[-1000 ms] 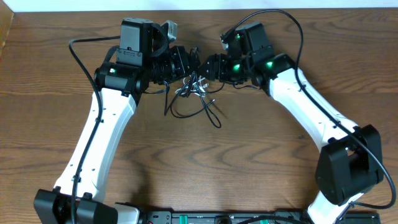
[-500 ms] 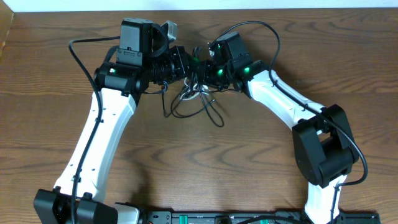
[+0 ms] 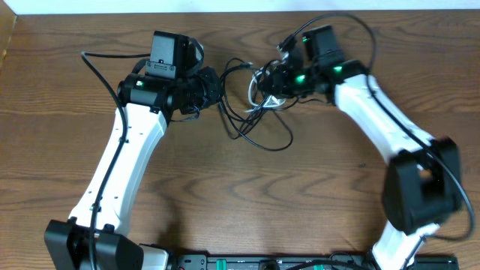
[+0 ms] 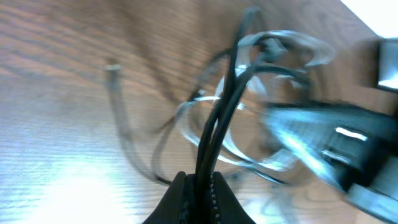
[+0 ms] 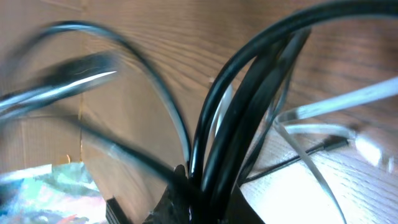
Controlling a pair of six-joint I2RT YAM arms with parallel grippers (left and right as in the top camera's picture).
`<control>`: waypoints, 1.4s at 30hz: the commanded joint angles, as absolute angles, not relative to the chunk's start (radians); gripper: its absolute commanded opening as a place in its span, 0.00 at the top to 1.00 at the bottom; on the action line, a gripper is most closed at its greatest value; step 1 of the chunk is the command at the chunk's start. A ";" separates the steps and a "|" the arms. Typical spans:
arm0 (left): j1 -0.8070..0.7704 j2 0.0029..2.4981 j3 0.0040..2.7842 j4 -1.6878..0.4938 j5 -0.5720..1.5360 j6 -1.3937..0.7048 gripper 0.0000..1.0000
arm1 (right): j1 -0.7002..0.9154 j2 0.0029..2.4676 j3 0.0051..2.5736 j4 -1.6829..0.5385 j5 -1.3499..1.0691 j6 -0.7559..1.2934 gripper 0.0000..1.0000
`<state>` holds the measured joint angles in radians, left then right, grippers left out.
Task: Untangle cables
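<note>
Pinching black strands of the cables, the left gripper is clamped tight, and the right gripper is closed on several more. The tangle spans between them, with loops hanging above the tabletop.

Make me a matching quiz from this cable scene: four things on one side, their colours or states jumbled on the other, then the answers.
Things:
1 long cables
2 short cord
3 table
4 lights on the right arm

Descriptions:
A brown wood grain
B green
C white
D black, clamped in both arms' jaws

Pairs: 1-D, 2-C, 3-A, 4-B
</note>
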<state>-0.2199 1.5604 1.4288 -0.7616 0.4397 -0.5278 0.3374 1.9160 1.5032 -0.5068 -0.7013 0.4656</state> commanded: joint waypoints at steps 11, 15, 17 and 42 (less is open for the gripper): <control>-0.219 1.655 1.415 -0.870 0.319 -0.373 0.93 | 0.171 1.517 1.517 -0.649 -0.884 0.342 0.99; -0.219 1.655 1.415 -0.895 0.257 -0.324 0.93 | 0.131 1.514 1.517 -0.693 -0.854 0.343 0.99; -0.219 1.655 1.415 -0.925 0.185 -0.309 0.93 | 0.051 1.502 1.518 -0.675 -0.933 0.344 0.99; -0.219 1.655 1.416 -0.922 0.096 -0.181 0.93 | -0.258 1.497 1.515 -1.021 -0.354 0.192 0.92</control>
<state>-0.2253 1.6493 1.4231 -0.9279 0.0826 -0.2562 -0.3092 1.5043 1.5036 -1.0107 -0.4595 0.2993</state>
